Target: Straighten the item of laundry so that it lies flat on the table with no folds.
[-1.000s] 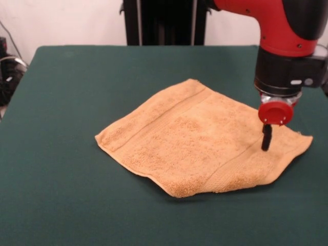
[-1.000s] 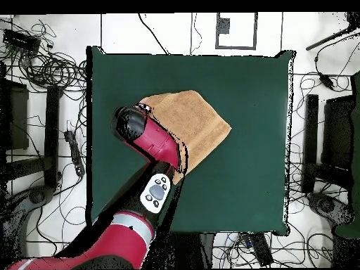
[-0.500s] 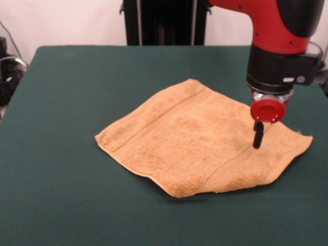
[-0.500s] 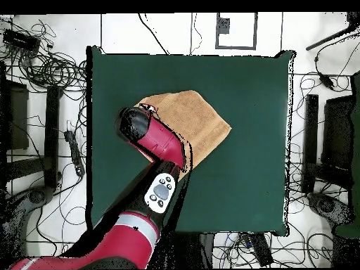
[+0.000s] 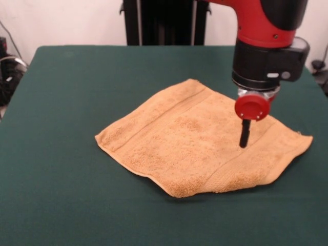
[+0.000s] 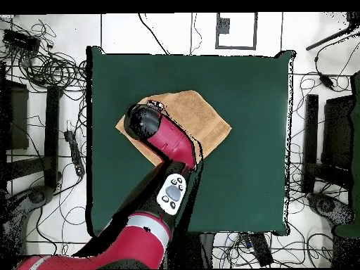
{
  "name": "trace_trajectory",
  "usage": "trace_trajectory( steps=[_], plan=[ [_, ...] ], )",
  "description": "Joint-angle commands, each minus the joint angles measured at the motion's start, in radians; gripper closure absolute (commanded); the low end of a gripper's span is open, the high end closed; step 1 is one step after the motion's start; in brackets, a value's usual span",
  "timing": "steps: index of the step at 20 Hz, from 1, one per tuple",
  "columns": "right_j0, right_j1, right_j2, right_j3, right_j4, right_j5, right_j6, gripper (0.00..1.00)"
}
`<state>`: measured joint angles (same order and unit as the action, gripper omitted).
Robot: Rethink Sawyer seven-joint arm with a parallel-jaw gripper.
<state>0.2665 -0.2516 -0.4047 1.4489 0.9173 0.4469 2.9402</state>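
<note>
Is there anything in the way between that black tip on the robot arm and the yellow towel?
Nothing visible does. The gripper hangs directly over the towel, above its right part in the front view, and only the towel lies on the table. Whether the tip touches the cloth cannot be told.

I work in a lab: cables (image 6: 49, 67) sprawl over the tiled floor (image 6: 169, 35) round my green table (image 6: 253, 176).
</note>
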Motion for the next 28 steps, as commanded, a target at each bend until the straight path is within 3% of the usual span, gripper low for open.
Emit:
trace_trajectory(
  steps=[1, 6, 15, 18, 23, 28],
  plan=[
    [-0.003, 0.026, 0.125, 0.083, -0.046, -0.005, 0.091, 0.0],
    [-0.01, 0.041, 0.101, 0.034, -0.056, 0.091, 0.137, 0.0],
    [-0.014, 0.042, 0.104, 0.048, -0.074, 0.106, 0.117, 0.0],
    [-0.024, 0.023, 0.138, 0.096, -0.08, 0.042, 0.059, 0.0],
    [-0.012, 0.017, 0.12, 0.13, -0.119, 0.042, 0.063, 0.0],
    [-0.03, -0.005, 0.172, 0.2, -0.122, -0.041, 0.042, 0.0]
  ],
)
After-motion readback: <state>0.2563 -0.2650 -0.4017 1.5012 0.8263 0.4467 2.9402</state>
